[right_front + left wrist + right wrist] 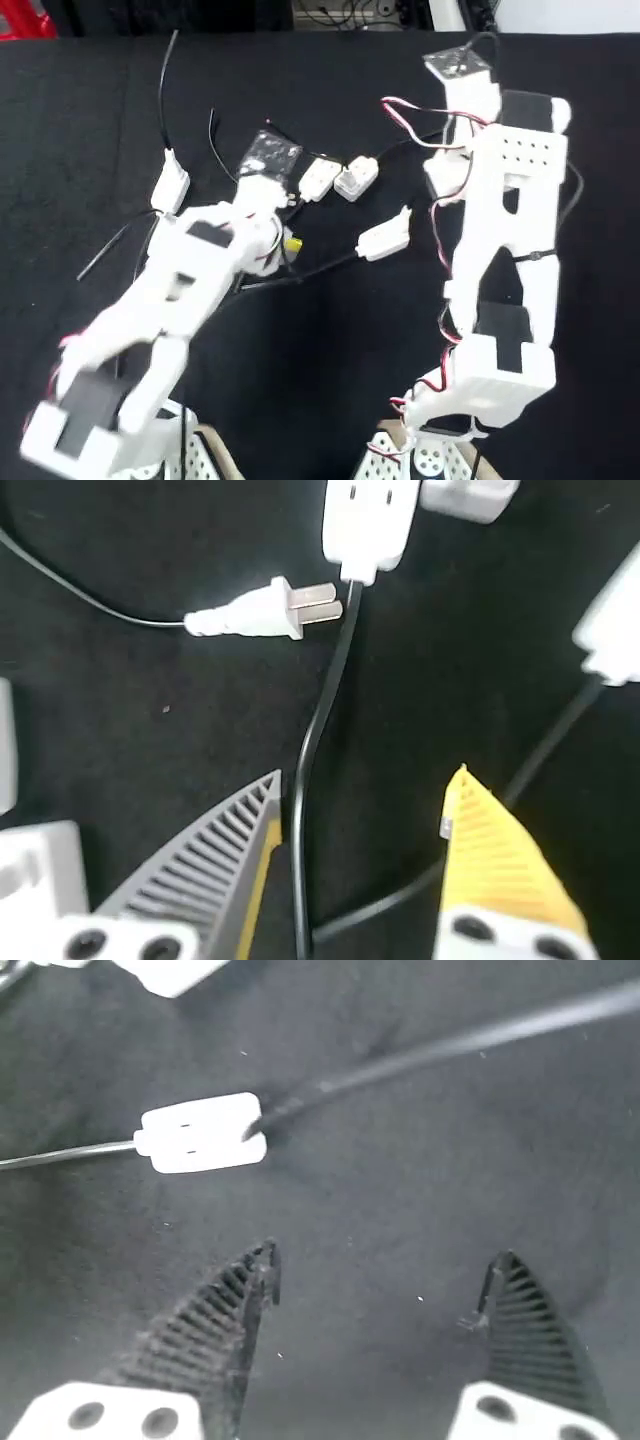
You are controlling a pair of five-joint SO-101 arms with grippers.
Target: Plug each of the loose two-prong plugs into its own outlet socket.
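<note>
The left tool [368, 780] hangs partly open and empty over a black cable [318, 720] on the bench [120, 730]. Beyond it lies the loose plug [265, 612], its prongs close beside an outlet socket [368, 520]. The right tool [385, 1255] gapes open, holding nothing, near a second socket [200, 1132].

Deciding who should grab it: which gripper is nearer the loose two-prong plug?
Left. The left gripper sits open just short of the plug; the right gripper is open over a white socket, farther off.
</note>
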